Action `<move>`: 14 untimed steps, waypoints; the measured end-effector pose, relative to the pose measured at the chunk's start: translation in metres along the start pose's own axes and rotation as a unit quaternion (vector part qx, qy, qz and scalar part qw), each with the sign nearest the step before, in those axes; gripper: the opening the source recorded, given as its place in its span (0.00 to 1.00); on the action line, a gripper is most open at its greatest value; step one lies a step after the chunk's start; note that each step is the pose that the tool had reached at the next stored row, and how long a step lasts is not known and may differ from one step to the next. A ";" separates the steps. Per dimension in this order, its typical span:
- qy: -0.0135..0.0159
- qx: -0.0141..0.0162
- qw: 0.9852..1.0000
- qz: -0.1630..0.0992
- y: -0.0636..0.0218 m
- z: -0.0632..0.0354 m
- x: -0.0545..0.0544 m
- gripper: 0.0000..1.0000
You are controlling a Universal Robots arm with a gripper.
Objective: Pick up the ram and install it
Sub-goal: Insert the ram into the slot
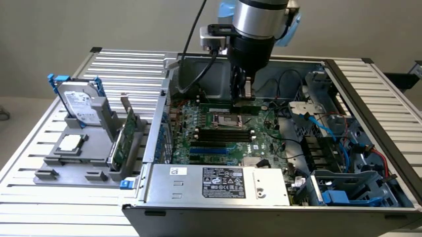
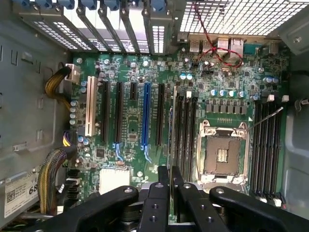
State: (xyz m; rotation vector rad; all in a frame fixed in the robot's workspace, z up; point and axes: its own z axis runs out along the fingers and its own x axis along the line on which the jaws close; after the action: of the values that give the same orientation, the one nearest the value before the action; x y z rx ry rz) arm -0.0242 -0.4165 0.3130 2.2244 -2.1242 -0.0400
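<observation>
The ram [image 1: 218, 106] is a thin green stick hanging level just above the motherboard, on the far side of the empty CPU socket [image 1: 228, 118]. My gripper [image 1: 242, 96] reaches down into the open case and is shut on the ram. In the wrist view the gripper [image 2: 170, 188] has its black fingers [image 2: 157, 203] pressed close together with the stick's thin edge between them. It hangs over the black memory slots [image 2: 184, 130] beside the CPU socket [image 2: 222, 154]. Another bank of slots [image 2: 266, 145] lies on the socket's other side.
The open computer case [image 1: 369, 98] takes up the middle. Its power supply [image 1: 221, 182] sits at the near edge and blue and red cables [image 1: 329, 133] run on the exterior view's right. A grey fixture [image 1: 72, 163] on the exterior view's left holds a hard drive [image 1: 82, 103], an expansion card [image 1: 125, 136] and a processor [image 1: 71, 143].
</observation>
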 end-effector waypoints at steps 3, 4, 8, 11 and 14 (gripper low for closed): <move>0.000 0.000 1.000 -0.002 -0.0012 0.0054 0.000 0.14; 0.000 0.000 1.000 -0.003 -0.0015 0.0072 0.000 0.14; 0.000 0.000 1.000 -0.006 -0.0025 0.0144 0.000 0.14; 0.000 0.000 1.000 -0.008 -0.0029 0.0200 0.000 0.14; 0.001 0.000 1.000 -0.008 -0.0033 0.0253 -0.001 0.14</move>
State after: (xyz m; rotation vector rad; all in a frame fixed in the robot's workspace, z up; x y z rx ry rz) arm -0.0226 -0.4165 0.2875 2.2412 -2.1060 -0.0391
